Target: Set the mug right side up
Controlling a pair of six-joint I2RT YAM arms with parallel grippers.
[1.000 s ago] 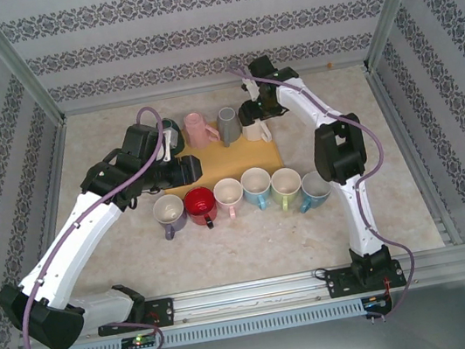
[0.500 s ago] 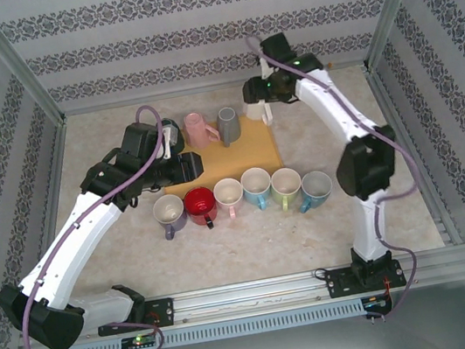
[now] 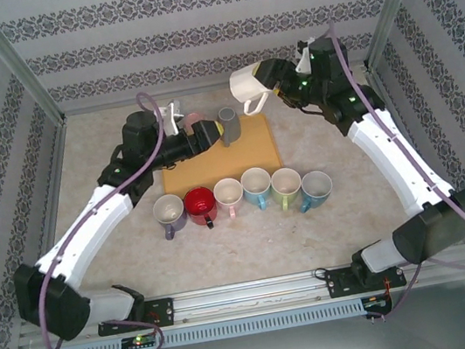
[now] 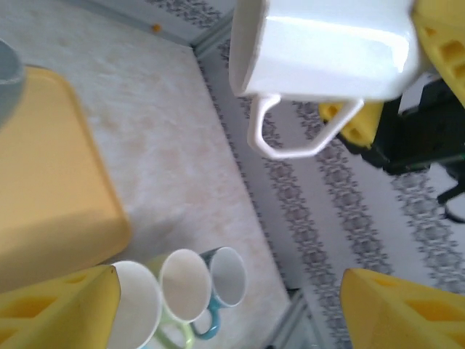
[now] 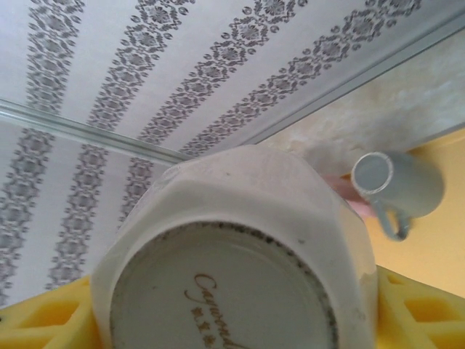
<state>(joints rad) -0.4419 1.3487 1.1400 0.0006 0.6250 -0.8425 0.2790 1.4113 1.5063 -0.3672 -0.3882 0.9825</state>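
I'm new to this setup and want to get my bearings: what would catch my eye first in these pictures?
A white mug hangs in mid-air at the far side, clamped in the right gripper. Nearer, six upright mugs of mixed colours stand in a row along the near edge of the yellow tray, and a gray mug sits upside down on that tray.

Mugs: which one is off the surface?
The white ceramic mug, held on its side in the air by the right gripper. The row of six mugs stands upright on the table; the grey mug sits on the yellow tray.
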